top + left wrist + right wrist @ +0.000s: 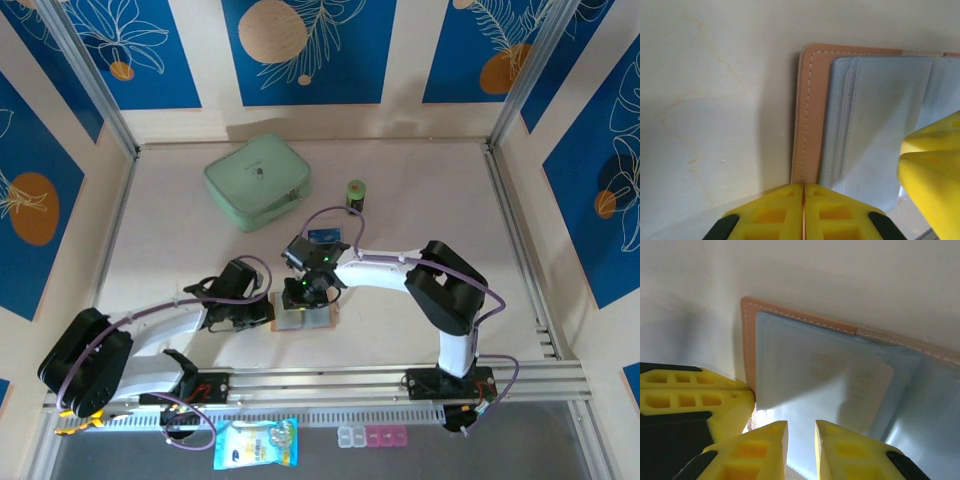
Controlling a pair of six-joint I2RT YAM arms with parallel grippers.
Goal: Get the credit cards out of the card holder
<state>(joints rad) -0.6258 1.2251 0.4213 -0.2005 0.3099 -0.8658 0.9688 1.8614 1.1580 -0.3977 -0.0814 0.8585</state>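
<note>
The card holder point(306, 319) lies open on the table, tan leather outside point(812, 110), grey pockets inside point(805, 365). A pale card point(855, 385) with faint print sits in one pocket. My left gripper point(804, 186) is shut on the holder's tan left edge and pins it to the table. My right gripper point(801, 427) hovers just above the pocket, its jaws a small gap apart with nothing between them. Its yellow finger point(935, 170) shows in the left wrist view. A blue card point(325, 236) lies flat on the table behind the right wrist.
A mint-green zip case point(257, 182) stands at the back left and a small green cylinder point(356, 193) to its right. In front of the arm rail point(330, 380) lie a snack packet point(256, 443) and a pill organiser point(372, 436).
</note>
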